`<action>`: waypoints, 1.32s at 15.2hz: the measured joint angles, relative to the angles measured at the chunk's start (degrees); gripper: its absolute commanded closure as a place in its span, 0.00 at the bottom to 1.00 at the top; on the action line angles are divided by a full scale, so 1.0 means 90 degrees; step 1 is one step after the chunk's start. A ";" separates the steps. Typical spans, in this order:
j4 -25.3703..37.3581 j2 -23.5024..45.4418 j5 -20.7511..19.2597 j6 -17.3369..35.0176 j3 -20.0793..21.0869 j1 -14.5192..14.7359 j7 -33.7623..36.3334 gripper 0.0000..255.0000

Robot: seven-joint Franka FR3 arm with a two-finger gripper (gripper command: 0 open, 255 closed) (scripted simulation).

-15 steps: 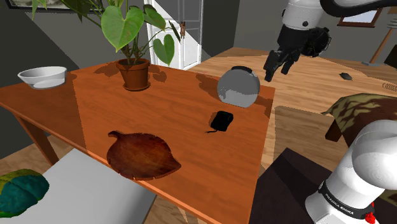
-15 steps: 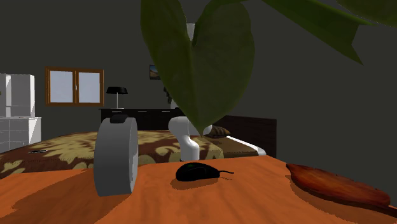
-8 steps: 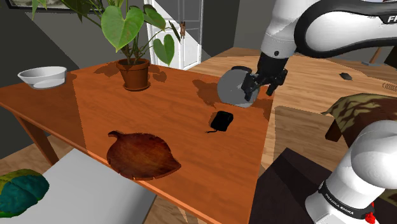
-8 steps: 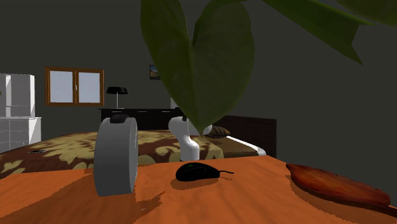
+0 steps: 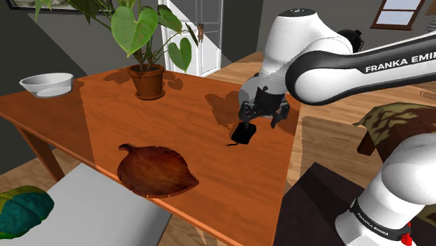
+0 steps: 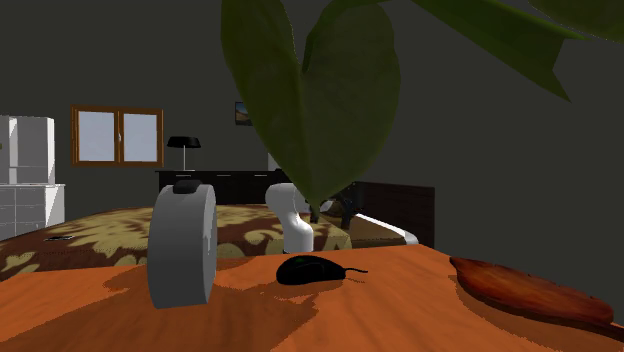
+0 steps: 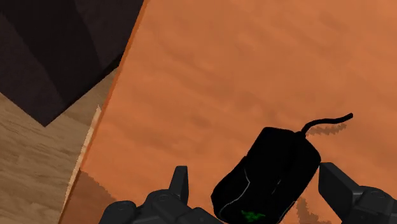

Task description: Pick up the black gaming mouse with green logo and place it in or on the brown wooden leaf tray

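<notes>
The black gaming mouse (image 5: 244,132) lies on the orange wooden table (image 5: 105,115), close to its edge nearest the stand, its cord pointing toward the tray. A green mark shows on its body in the wrist view. My gripper (image 5: 264,119) hovers open just above it. Its fingertips (image 7: 180,184) stand wide apart on either side of the mouse (image 7: 267,175) without touching it. The brown leaf tray (image 5: 155,170) rests near the table's front edge, to the shoulder view's left of the mouse. The mouse (image 6: 308,270) and the tray (image 6: 530,290) also lie on the table in the second exterior view.
A grey round upright object (image 6: 183,245) stands just beyond the mouse, partly behind my arm in the shoulder view. A potted plant (image 5: 147,80) and a white bowl (image 5: 47,84) sit at the table's far side. The table edge (image 7: 118,95) runs close beside the gripper.
The arm has swung down and toward the shoulder view's left, from high beyond the table's corner to just above the mouse. Its shadow now falls around the mouse. Nothing else moved.
</notes>
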 measured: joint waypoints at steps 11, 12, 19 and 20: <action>0.0066 0.1421 -0.0356 0.1466 0.1287 -0.0881 0.1796 0.00; 0.0037 0.1479 -0.0392 0.1550 0.1315 -0.0919 0.1818 0.00; 0.0015 0.1533 -0.0425 0.1626 0.1344 -0.0953 0.1842 1.00; 0.0016 0.1532 -0.0425 0.1627 0.1344 -0.0953 0.1842 1.00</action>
